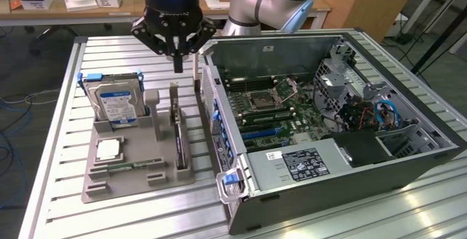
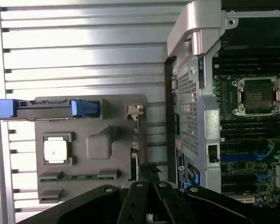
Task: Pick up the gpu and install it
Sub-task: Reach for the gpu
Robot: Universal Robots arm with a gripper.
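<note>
**Gripper** [image 1: 177, 67]: black fingers pressed together, nothing between them. In the exterior view it hangs at 12 o'clock of the gpu, clear of it.

**Gpu** [image 1: 179, 136]: stands upright on its long edge in a slot of the grey holder [image 1: 139, 183]. It is at 9 o'clock of the open computer case [image 1: 328, 191], near its side wall.

**Hard drive** [image 1: 115, 103]: blue-labelled, upright in the same holder, at 10 o'clock of the gpu.

**Slatted metal table** [image 1: 109, 217]: bears the holder and the case.

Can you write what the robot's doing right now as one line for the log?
end effector: shut, empty | position: above gpu | gpu: standing on edge in gray holder | computer case: open, gpu not installed
</note>
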